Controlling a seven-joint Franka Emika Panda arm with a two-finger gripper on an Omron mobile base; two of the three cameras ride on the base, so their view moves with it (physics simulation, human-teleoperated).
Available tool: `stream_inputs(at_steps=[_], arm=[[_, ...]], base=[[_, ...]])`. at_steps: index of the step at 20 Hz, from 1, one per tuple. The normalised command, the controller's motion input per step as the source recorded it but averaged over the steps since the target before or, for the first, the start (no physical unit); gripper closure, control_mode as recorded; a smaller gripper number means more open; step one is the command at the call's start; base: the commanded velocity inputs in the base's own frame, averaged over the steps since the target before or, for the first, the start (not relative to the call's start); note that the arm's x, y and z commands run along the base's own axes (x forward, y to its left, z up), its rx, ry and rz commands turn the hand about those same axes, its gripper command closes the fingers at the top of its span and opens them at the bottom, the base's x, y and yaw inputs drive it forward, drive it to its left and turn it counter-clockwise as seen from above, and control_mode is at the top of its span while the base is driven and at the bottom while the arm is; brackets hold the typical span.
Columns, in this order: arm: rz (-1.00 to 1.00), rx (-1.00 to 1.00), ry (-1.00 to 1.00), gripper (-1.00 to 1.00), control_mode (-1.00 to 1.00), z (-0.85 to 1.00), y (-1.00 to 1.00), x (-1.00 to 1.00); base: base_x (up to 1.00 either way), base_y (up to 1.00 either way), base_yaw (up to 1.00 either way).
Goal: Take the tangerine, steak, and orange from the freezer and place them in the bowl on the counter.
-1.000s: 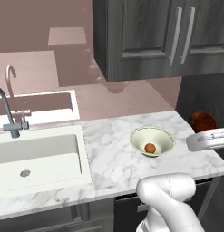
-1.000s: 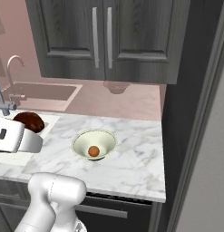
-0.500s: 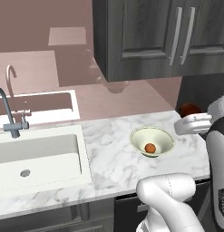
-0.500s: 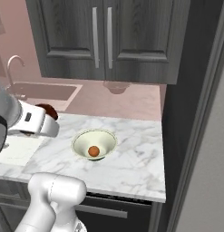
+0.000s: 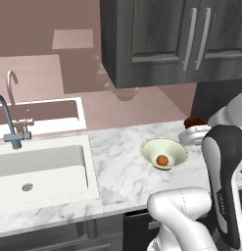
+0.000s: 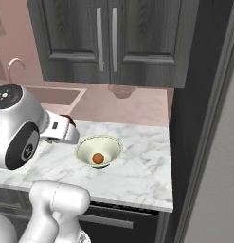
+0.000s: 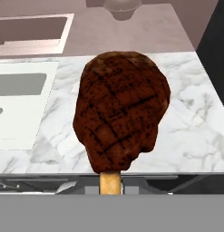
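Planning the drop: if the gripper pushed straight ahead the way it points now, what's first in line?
Probably the bowl, past the held steak; the steak hides it in the hand view, though depth is unclear.

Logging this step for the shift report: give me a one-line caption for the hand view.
Grill-marked steak held in the tool over the white marble counter, sink at left.

White sink [image 5: 41, 169] w/ grey faucet [image 5: 9, 122]; dark cabinets [image 6: 106, 40] above.
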Motion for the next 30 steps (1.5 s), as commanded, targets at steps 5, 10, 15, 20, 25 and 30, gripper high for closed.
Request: stream_inputs(at_steps=[5,10,15,20,25,30], arm=[[0.0,0.0,0.01,1.0,-1.0,-0.55,-0.1,0.35],[0.0,0.0,0.02,1.0,-1.0,-0.51,-0.04,0.45],[0.0,0.0,0.05,1.0,-1.0,-0.4,-0.06,0.45],[0.0,0.0,0.07,1.0,-1.0,-0.28,-0.14,0.46],[0.0,0.0,0.07,1.0,-1.0,-0.33,-0.18,0.42],[0.0,0.0,0.04,1.0,-1.0,-0.43,-0.16,0.47]], base=[[0.0,0.0,0.0],[0.0,0.0,0.0],[0.0,0.0,0.0],[0.0,0.0,0.0],[0.0,0.0,0.0],[0.0,0.0,0.0]])
